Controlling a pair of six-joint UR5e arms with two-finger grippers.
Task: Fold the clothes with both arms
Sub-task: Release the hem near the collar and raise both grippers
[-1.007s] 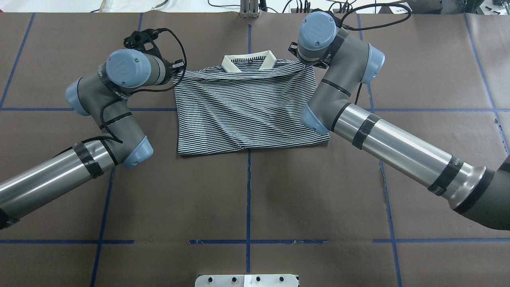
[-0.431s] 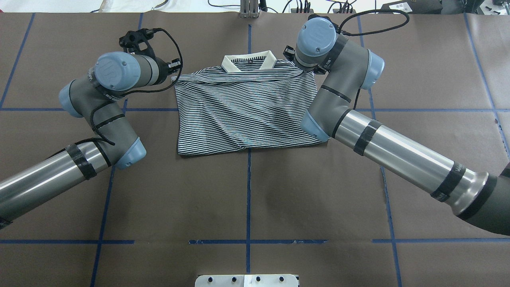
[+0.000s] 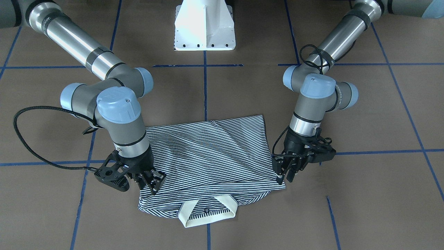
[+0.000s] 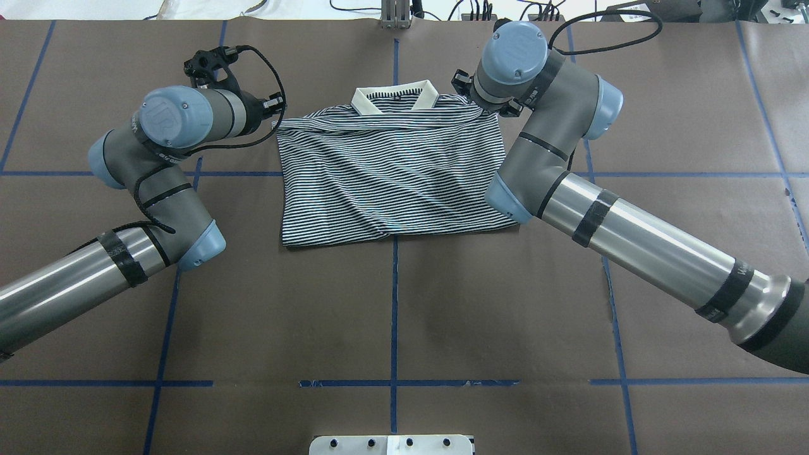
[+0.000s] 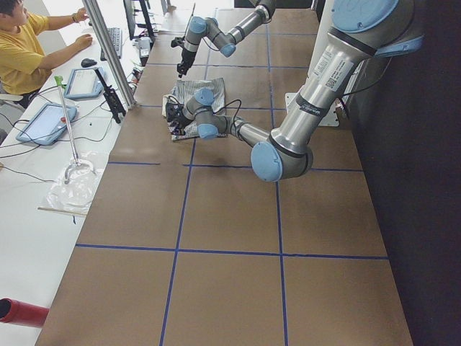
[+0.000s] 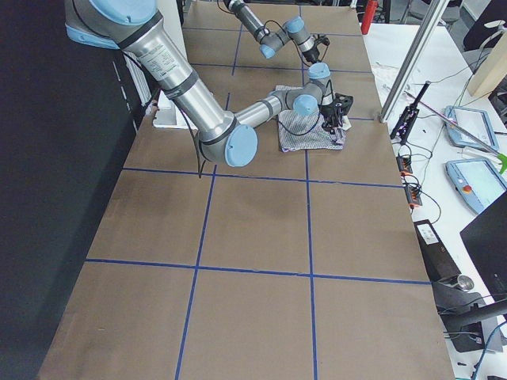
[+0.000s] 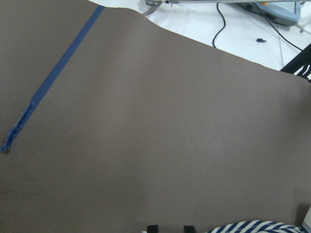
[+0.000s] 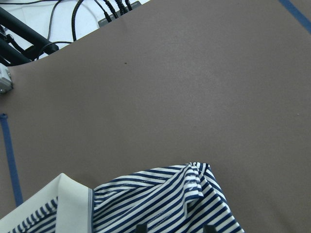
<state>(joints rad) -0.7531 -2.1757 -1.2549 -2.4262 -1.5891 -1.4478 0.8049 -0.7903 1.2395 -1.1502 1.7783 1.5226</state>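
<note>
- Lying flat in the middle of the counter, the polo shirt (image 4: 392,177) is a soft knit in thin navy-and-white stripes, rumpled into shallow diagonal creases, with a roughly rectangular outline.
- One striped layer lies over another, and its edge stops just short of the plain cream collar (image 3: 233,207), which sits at the shirt's edge farthest from the robot.
- The counter (image 4: 505,303) is covered in matte brown paper, ruled into large squares by blue tape lines (image 4: 393,297). A white pedestal (image 3: 204,24) stands on the robot's side.
- Beyond the counter's far edge runs a white bench with cables, and the left side view shows an operator (image 5: 21,54) in a yellow top sitting there.
- The left arm (image 4: 63,291), grey metal with light-blue joint caps, bends at the elbow and points its wrist downward. The left hand (image 3: 285,175) hangs just beside the shirt's shoulder corner, over bare paper, its fingers a little apart with nothing between them.
- The right arm (image 4: 632,234) mirrors that pose. The right hand (image 3: 152,182) is over the opposite shoulder corner, fingers a little under half open, with puckered striped cloth showing between them in the wrist view.
</note>
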